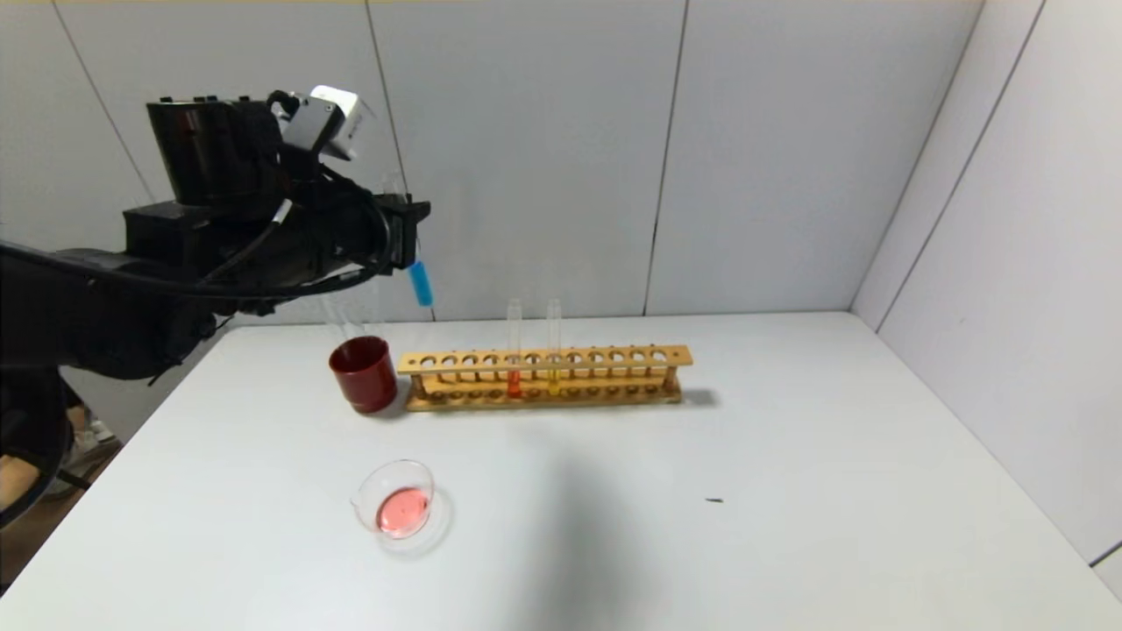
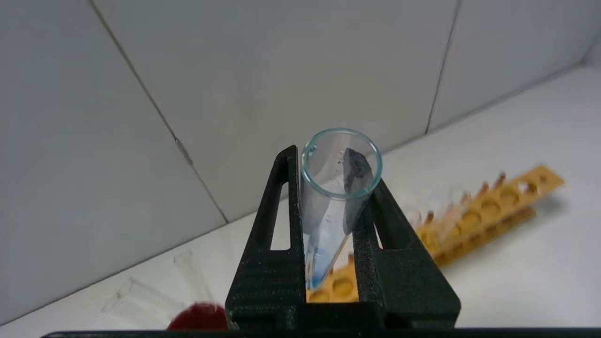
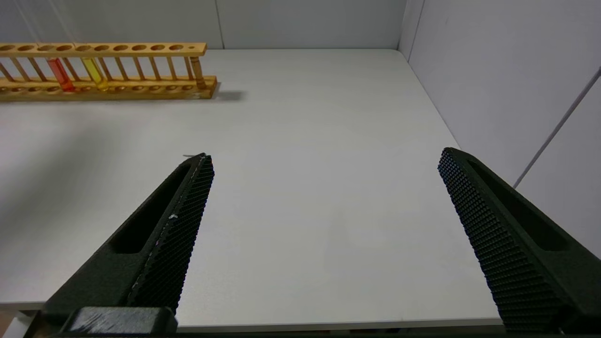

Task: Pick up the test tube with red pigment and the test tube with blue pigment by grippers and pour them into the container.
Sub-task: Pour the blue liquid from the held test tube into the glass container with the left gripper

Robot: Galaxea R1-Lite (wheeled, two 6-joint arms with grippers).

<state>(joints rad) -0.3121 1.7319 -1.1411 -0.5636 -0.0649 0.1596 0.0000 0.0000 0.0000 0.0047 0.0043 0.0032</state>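
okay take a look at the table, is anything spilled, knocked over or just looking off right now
No spill or damage shows. The test tube with blue pigment is out of the wooden rack, gripped high in the left claw. Clear empty tubes lean in the dark red cup. The glass dish holds pink liquid. The right claw is open, idle.

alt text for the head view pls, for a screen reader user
The left gripper, raised above a white table, holds the test tube with blue pigment. Below stand a dark red cup and a wooden rack with two tubes; nearer sits the glass container with pink liquid.
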